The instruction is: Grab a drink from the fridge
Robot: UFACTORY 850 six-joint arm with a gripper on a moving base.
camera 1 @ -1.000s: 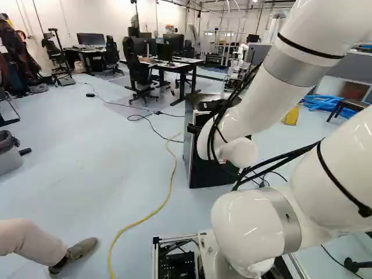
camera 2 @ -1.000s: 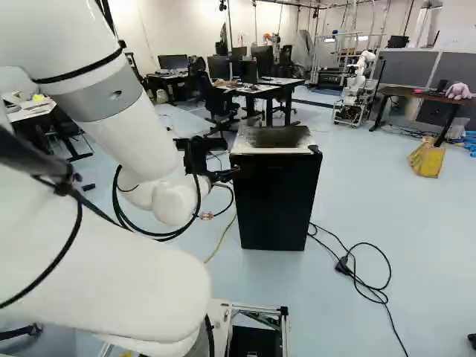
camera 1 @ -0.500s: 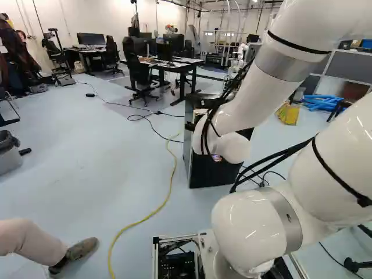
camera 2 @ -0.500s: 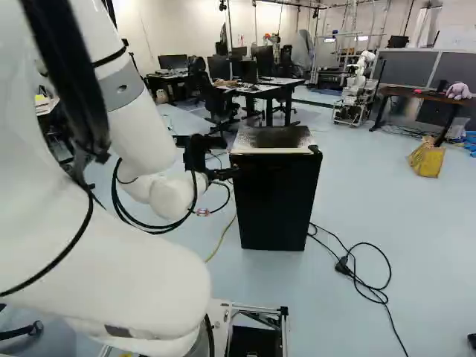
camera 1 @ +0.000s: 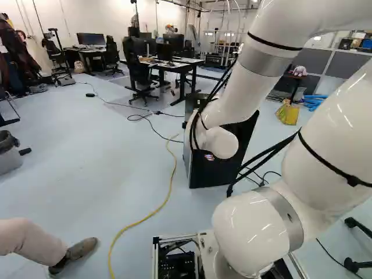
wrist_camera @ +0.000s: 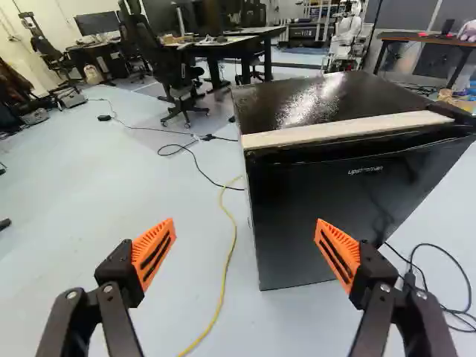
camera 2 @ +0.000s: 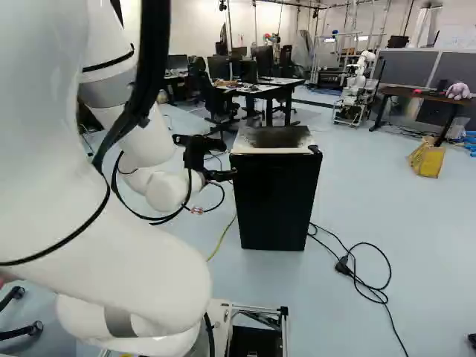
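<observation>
In the right base view the gripper (camera 2: 227, 159) is level with the upper part of the black fridge (camera 2: 275, 201), at its left edge. Seen from the wrist, the gripper (wrist_camera: 244, 236) stands wide open, nothing between its orange pads. The fridge (wrist_camera: 327, 216) is ahead, its door closed, with a pale strip along the front top edge. One near vertical edge of it lies in line with the gap between the fingers; one finger overlaps the door in view. Whether they touch, I cannot tell. In the left base view the arm hides the gripper. No drink shows.
A yellow cable (camera 1: 157, 209) runs along the floor beside the fridge. Black cables (camera 2: 364, 279) lie on its other side. Behind are desks (camera 2: 260, 89) with monitors and chairs, and another robot (camera 2: 353, 97). A person's leg (camera 1: 35, 241) is near the base, left.
The arm's links have swung, with the wrist shifting left in the left base view and uncovering more of the fridge. The gripper has moved only slightly in the right base view. The base has not moved.
</observation>
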